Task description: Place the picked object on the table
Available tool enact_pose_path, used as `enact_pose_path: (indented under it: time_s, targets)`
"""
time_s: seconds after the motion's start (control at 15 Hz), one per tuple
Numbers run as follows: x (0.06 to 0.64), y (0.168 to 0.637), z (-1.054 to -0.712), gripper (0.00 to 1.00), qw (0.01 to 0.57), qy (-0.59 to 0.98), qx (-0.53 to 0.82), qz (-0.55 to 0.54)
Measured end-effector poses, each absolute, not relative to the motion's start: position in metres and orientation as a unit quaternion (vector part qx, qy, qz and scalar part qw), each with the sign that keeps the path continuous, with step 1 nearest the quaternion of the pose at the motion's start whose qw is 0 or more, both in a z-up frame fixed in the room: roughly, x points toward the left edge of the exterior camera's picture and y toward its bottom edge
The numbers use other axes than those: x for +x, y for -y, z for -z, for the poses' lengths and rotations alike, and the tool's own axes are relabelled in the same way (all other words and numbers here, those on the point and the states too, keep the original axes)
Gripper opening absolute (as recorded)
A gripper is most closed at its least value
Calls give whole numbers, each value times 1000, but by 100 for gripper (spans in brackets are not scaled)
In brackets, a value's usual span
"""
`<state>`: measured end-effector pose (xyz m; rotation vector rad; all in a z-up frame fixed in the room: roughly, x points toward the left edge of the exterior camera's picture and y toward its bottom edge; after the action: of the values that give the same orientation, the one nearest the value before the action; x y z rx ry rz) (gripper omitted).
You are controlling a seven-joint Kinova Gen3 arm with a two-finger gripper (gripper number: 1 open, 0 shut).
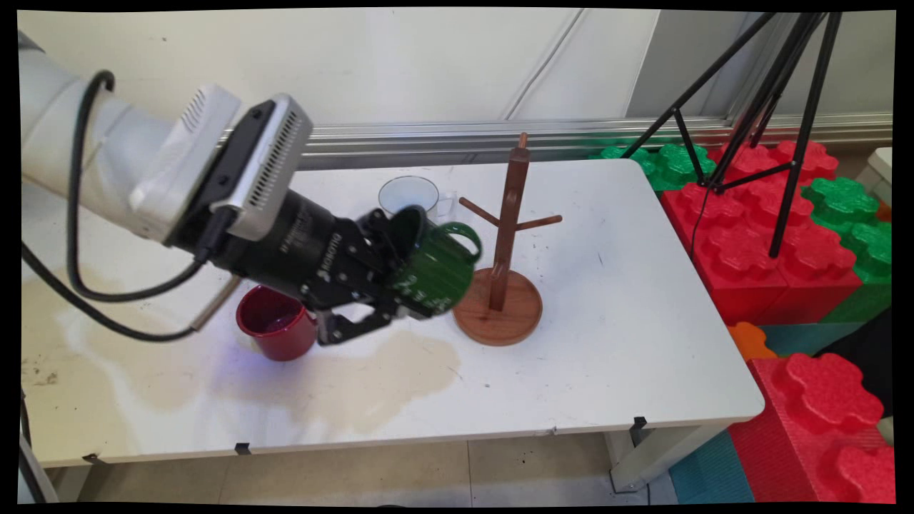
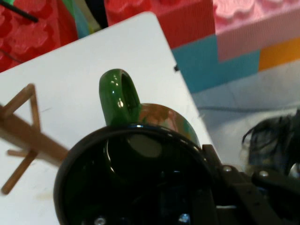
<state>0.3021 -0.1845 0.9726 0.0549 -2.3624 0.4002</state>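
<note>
- The gripper [image 1: 389, 282] is clamped on the rim of a green mug [image 1: 435, 268], held tilted above the white table [image 1: 628, 300], handle upward (dark inside, as the hand view shows).
- The mug hangs just beside a wooden mug tree [image 1: 505, 250].
- A red mug [image 1: 275, 325] stands under the gripper; a white mug [image 1: 410, 194] stands behind.

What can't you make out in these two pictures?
- Red mug: main view, one side hidden by the end effector.
- White mug: main view, lower part behind the green mug.
- Wooden mug tree: hand view, cut off by the left edge.
- White lettering on the green mug: main view, too small to read.
</note>
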Motion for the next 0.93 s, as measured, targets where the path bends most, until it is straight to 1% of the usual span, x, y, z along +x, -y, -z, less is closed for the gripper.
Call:
enact_pose_path:
  time_s: [0.2, 0.53, 0.73, 0.93]
  targets:
    - [315, 190, -980, 0, 327, 930, 16, -169]
    - [335, 203, -983, 0, 273, 943, 55, -180]
    - [347, 216, -977, 0, 240, 949, 96, -182]
    - [357, 234, -962, 0, 207, 952, 145, -175]
